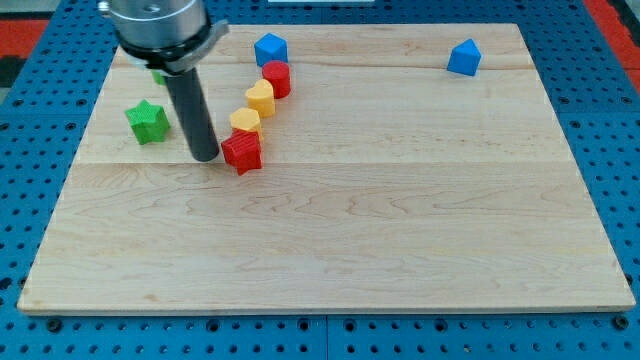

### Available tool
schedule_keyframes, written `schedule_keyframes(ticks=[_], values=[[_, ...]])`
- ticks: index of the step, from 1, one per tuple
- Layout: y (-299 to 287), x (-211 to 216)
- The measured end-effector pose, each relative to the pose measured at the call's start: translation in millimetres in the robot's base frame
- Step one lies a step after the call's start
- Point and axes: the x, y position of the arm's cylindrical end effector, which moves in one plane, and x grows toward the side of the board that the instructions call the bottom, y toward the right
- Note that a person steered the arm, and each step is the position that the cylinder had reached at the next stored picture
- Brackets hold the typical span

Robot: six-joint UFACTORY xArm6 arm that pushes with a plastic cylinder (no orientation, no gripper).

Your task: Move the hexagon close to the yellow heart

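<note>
My tip rests on the board just left of a red star-shaped block, close to touching it. A yellow hexagon sits right above the red star, touching it. A yellow heart lies just above and to the right of the hexagon, next to it. A red cylinder stands against the heart's upper right. These four blocks form a slanted row.
A green star lies left of my rod. Another green block peeks out behind the rod. A blue block sits near the top edge, another blue block at the top right. The wooden board lies on a blue pegboard.
</note>
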Motion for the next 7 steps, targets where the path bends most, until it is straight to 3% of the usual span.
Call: schedule_keyframes(ticks=[7], values=[[11, -31]])
